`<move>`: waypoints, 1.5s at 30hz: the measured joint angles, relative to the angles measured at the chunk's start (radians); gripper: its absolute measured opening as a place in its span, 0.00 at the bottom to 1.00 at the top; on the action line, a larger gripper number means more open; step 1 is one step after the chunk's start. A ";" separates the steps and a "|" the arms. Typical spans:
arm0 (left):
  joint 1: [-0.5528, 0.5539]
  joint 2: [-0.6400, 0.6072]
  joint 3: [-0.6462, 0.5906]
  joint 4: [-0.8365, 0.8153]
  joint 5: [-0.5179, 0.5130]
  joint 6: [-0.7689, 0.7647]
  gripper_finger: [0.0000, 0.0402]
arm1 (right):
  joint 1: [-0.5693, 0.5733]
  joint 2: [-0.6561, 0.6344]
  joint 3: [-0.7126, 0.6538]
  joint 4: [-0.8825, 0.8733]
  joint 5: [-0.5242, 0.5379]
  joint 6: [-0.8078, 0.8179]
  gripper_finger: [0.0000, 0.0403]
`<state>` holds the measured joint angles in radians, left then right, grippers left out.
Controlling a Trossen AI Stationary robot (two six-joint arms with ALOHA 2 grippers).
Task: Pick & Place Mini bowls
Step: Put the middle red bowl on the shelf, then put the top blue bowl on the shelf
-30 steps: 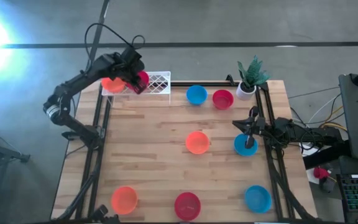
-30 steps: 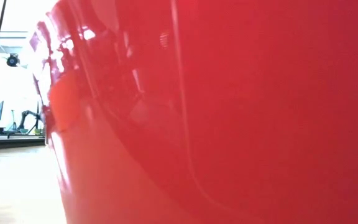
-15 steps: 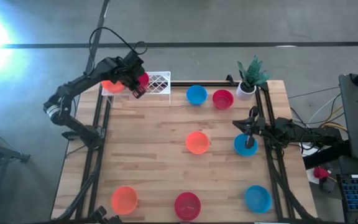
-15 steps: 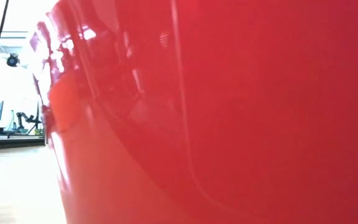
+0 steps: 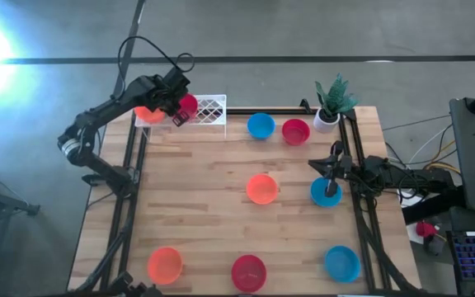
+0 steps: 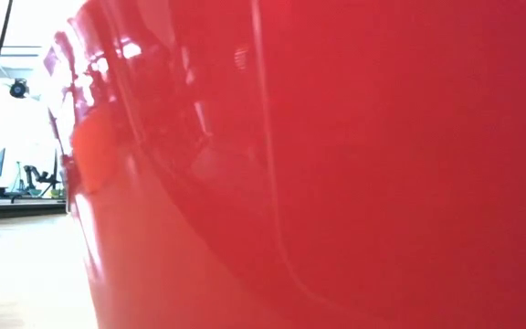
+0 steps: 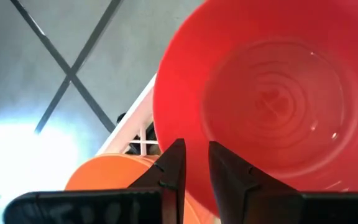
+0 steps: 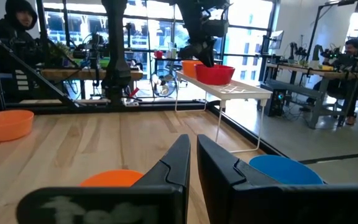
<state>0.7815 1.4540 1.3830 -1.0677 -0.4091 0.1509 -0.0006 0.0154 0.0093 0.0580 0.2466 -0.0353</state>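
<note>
At the far left corner of the pale wooden table top [image 5: 196,214] stands the white wire-mesh rack [image 5: 207,108], and the coming move depends on it: the left gripper [image 5: 177,108] hangs just above the rack and pinches the rim of a crimson red round plastic mini bowl [image 5: 187,105], so this bowl lies directly over the place where it can go down. Beside it, already in the rack, sits an orange round plastic mini bowl [image 5: 147,112]; in the left wrist view the red bowl [image 7: 272,93] is above and partly over this orange one [image 7: 114,180], with the white wire between them. I judge that the bowl must go straight down next to the orange one, not on top of its rim, before the fingers let go.

The right gripper [image 5: 329,169] waits at the right edge of the table over a bright blue round plastic mini bowl [image 5: 323,194]; its fingers are almost together and hold nothing. It is well apart from the rack, so the left arm is clearly the nearer one.

Other mini bowls, orange, red and blue, lie spread on the table and are not yet collected
</note>
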 joint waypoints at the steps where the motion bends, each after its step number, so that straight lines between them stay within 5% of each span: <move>1: 0.000 0.000 0.000 0.002 0.000 0.000 0.16 | 0.000 0.000 0.000 0.000 0.000 -0.002 0.07; 20: -0.068 -0.087 0.070 -0.009 -0.001 0.026 0.16 | 0.000 0.000 0.000 0.006 0.000 0.051 0.07; 33: -0.448 -0.274 0.032 -0.002 -0.004 -0.066 0.16 | 0.000 0.000 0.000 0.109 0.000 0.078 0.07; 45: -0.780 -0.391 -0.221 0.171 -0.088 -0.235 0.16 | 0.000 0.007 0.030 0.159 0.003 0.089 0.07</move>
<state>0.0015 1.0634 1.1622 -0.8965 -0.4971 -0.0838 -0.0010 0.0224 0.0392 0.2172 0.2495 0.0539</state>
